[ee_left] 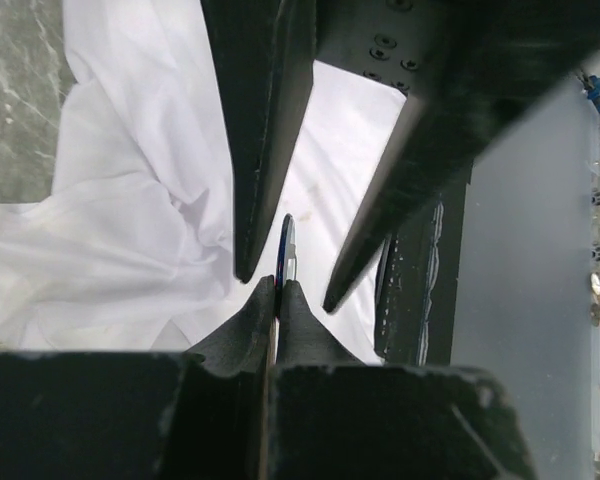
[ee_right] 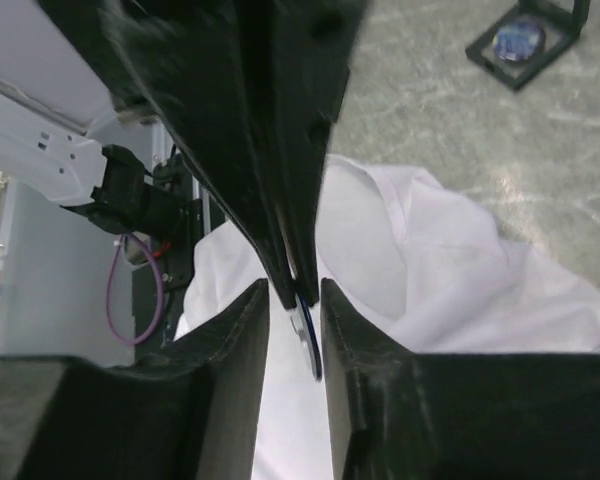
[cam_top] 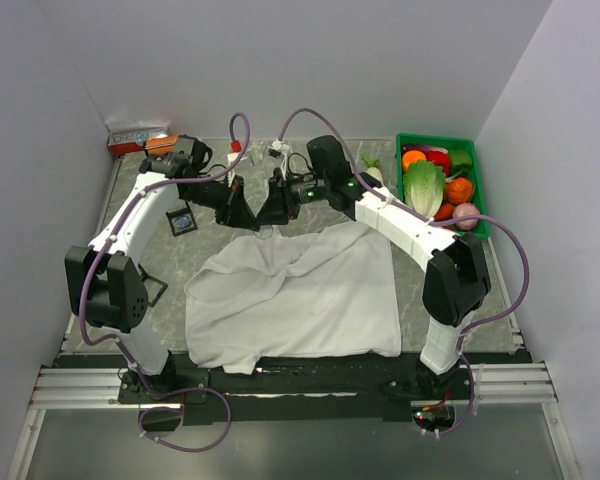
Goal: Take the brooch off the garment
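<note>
The garment (cam_top: 300,290) lay rumpled across the marbled table (cam_top: 170,255). Its far right corner was covered by the right arm, and in the top view its collar was hidden under the two pincers meeting above it. The left gripper (ee_left: 278,287) was clenched on the brooch (ee_left: 288,245), while the right gripper (ee_right: 295,288) stood released, one finger on either side of that disc. The brooch showed only edge-on in both wrist views, a thin blue-rimmed sliver over the cloth, its flat faces turned toward the right fingers. Whether it was fastened to the shirt could not be told.

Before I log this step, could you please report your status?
Left gripper shut on brooch. Right gripper open, flanking it. Garment bunched below. Nothing blocking.
</note>
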{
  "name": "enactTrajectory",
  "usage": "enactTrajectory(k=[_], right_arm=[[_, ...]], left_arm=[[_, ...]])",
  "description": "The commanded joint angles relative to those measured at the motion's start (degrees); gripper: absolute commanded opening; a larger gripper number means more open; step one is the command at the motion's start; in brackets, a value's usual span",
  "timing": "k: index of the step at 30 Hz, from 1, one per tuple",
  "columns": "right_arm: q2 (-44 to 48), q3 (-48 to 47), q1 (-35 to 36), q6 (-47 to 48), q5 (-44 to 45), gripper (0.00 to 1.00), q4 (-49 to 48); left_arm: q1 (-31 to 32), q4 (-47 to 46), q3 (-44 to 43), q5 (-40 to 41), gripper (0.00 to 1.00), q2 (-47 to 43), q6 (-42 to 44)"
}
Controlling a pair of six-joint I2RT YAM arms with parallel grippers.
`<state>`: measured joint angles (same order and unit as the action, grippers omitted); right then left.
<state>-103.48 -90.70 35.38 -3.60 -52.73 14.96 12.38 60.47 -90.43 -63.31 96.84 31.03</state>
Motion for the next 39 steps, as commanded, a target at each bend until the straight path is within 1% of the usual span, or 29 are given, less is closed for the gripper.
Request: enactTrajectory(k=[1, 3, 7, 10, 11, 13, 14, 16, 17, 18, 20, 21, 23, 24, 26, 27, 30, 31, 32, 34, 35, 39], right_arm=[[1.3, -1.0, -0.8, 2.0, -3.7, 0.44, -4.4], [2.7, -0.4, -3.0, 3.1, -5.0, 0.49, -3.5], [4.9, 0.5, -8.0, 3.2, -5.9, 0.52, -1.5], [6.4, 2.9, -10.2, 8.3, -3.7, 0.56, 0.9], [7.0, 4.7, -10.4, 9.6, 0.5, 0.59, 2.9], [8.5, 7.3, -10.3, 10.5, 7.0, 0.64, 3.6], [9.1, 10.6, -10.4, 9.7, 15.3, 0.74, 2.6], [11.8, 14.6, -10.3, 8.3, 22.5, 0.86, 1.2], [12.4, 17.5, -10.3, 8.4, 25.0, 0.97, 1.0], [13.0, 18.4, -10.3, 8.6, 28.7, 1.00, 1.4], [14.0, 20.3, -10.3, 10.4, 30.6, 1.00, 1.7], [14.3, 20.7, -10.4, 10.8, 31.2, 1.00, 1.9], [14.4, 21.6, -10.5, 11.0, 31.5, 1.00, 1.7], [14.4, 21.8, -10.5, 10.8, 31.4, 1.00, 1.5], [13.8, 22.0, -10.4, 9.2, 30.6, 1.00, 0.8], [13.6, 21.9, -10.4, 8.8, 30.1, 1.00, 0.7], [11.8, 20.3, -10.4, 8.5, 29.0, 1.00, 1.0], [10.7, 19.7, -10.3, 8.5, 29.1, 1.00, 1.0], [10.2, 18.8, -10.3, 8.4, 29.4, 1.00, 0.9], [9.0, 18.1, -10.4, 8.2, 29.7, 1.00, 0.6], [8.7, 17.5, -10.4, 8.0, 29.5, 1.00, 0.6], [8.1, 17.3, -10.2, 7.6, 27.5, 1.00, 0.5]], left_arm=[[0.4, 1.1, -1.7, -1.5, 0.01, 1.0, -0.2], [0.4, 1.0, -1.9, -0.8, 0.01, 1.0, 0.0], [0.1, 0.8, -1.6, 1.1, 0.01, 0.9, -0.1], [-0.3, 1.5, -1.2, 3.2, 0.01, 0.3, 1.1], [-0.3, 2.1, -0.9, 3.9, 0.01, -0.1, 1.6], [-0.4, 2.5, -0.4, 5.5, 0.01, -0.4, 2.7], [-0.4, 2.5, -0.1, 7.6, 0.01, -0.8, 2.9], [-0.5, 3.2, 0.5, 10.0, 0.01, -1.4, 3.8], [-0.6, 3.5, 1.2, 13.3, 0.01, -2.3, 4.1], [-0.8, 4.1, 1.5, 15.3, 0.01, -2.5, 5.0], [-1.4, 6.9, 2.6, 18.6, 0.01, -3.2, 5.9], [-2.4, 7.6, 3.4, 22.6, 0.01, -3.6, 5.5], [-3.5, 6.3, 6.8, 27.6, 0.01, -5.4, 3.8], [-5.2, 4.8, 8.2, 33.2, 0.01, -6.2, -0.2], [-7.2, 3.5, 11.4, 37.6, 0.01, -7.8, -2.0], [-8.7, 3.5, 12.3, 41.9, 0.01, -8.2, -2.7], [-11.0, 2.6, 16.9, 48.7, 0.01, -10.2, -3.2], [-11.5, 1.9, 18.2, 53.5, 0.01, -10.7, -3.3], [-11.9, 0.7, 20.5, 56.2, 0.01, -11.8, -3.3], [-14.2, 0.1, 22.0, 62.6, 0.01, -12.5, -3.3], [-14.7, -0.2, 22.7, 63.0, 0.01, -12.7, -3.0], [-16.7, -3.5, 24.2, 71.3, 0.01, -12.8, -1.2]])
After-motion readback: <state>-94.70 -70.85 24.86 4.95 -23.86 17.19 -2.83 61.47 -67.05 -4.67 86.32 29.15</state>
